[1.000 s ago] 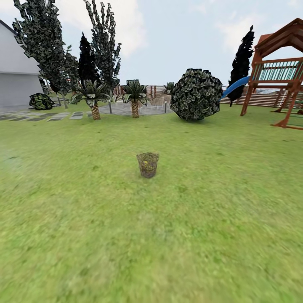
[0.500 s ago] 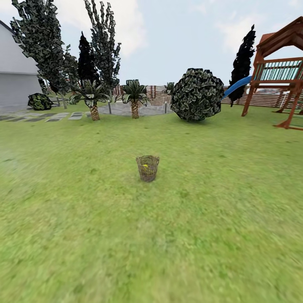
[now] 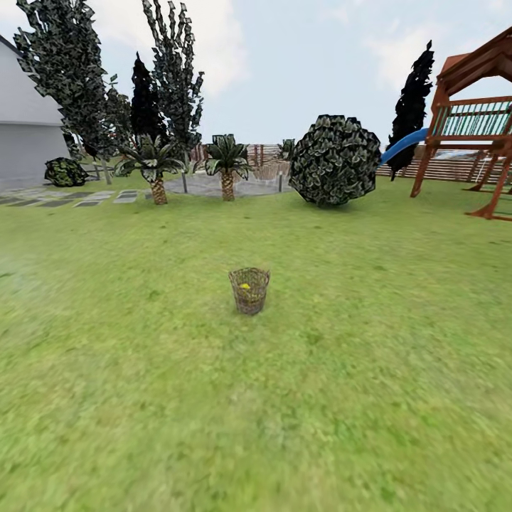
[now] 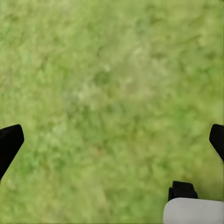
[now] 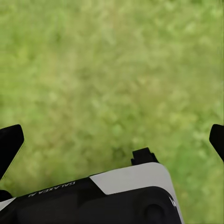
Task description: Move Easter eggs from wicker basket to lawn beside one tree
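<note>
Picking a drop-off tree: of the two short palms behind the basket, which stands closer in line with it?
The right palm, almost straight behind the wicker basket in the head view. The left palm stands well off to the left, beside the paving stones. Neither is the task's tree.

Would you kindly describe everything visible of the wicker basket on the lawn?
The wicker basket is small, round and brown, woven of thin twigs with see-through sides, narrowing toward its base. It stands upright and alone on the lawn, in the middle of the head view, well short of the palms and bush behind. A yellow patch shows through its weave, likely an egg; a count cannot be made. Nothing else touches it.
</note>
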You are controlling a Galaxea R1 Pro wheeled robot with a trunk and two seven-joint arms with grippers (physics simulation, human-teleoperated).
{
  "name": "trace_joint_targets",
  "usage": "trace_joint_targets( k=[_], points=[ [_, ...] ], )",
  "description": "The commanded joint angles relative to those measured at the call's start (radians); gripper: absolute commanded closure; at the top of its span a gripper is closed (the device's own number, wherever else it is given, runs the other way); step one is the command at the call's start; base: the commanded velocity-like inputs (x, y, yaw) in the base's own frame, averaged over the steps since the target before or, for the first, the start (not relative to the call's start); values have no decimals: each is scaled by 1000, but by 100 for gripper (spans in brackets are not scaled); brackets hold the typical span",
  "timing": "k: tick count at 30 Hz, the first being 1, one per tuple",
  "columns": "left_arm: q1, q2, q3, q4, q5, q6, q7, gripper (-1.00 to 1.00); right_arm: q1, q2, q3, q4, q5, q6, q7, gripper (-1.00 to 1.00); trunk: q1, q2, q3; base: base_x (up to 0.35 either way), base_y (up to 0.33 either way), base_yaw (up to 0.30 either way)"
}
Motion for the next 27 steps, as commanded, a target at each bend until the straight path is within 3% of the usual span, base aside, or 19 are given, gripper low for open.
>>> trace_joint_targets(
  k=[1, 4, 6, 7, 10, 13, 19, 23, 27],
  points=[
    [-1, 0, 7, 1, -10, -3, 1, -100, -1, 0, -1, 0, -10, -4, -1, -100, 1, -1, -1, 301, 0, 0],
    [-1, 1, 14, -4, -9, 5, 0, -100, -7, 1, -2, -8, -10, 21, -1, -100, 1, -1, -1, 309, 0, 0],
    [-7, -2, 17, -21, -7, 14, 1, -100, -28, 2, -1, -16, -10, 73, -5, -100, 1, -1, -1, 320, 0, 0],
    [-21, -6, 17, -39, -7, 32, 1, -100, -56, 3, 0, -27, -9, 134, -16, -100, 1, -1, -1, 325, 0, 0],
    [-110, -18, 17, -91, -3, 194, -1, -100, -140, 6, 0, -51, 0, 331, -108, -100, 1, -1, -1, 319, 0, 0],
    [-192, -21, 21, -105, 5, 318, -2, -100, -174, 29, 6, -72, 8, 398, -201, -100, 1, -1, -1, 304, 0, 0],
    [-226, -28, 25, -111, 7, 353, -1, -100, -183, 34, 51, -80, 21, 407, -238, -100, 1, -1, -1, 324, 0, 0],
    [-229, -31, 24, -115, 7, 355, -1, -100, -183, 34, 59, -81, 20, 328, -239, -100, 1, -1, -1, 332, 0, 0],
    [-230, -32, 23, -117, 6, 356, -1, -100, -182, 42, 60, -81, 18, 299, -240, -100, 1, -1, -1, 333, 0, 0]
  ],
)
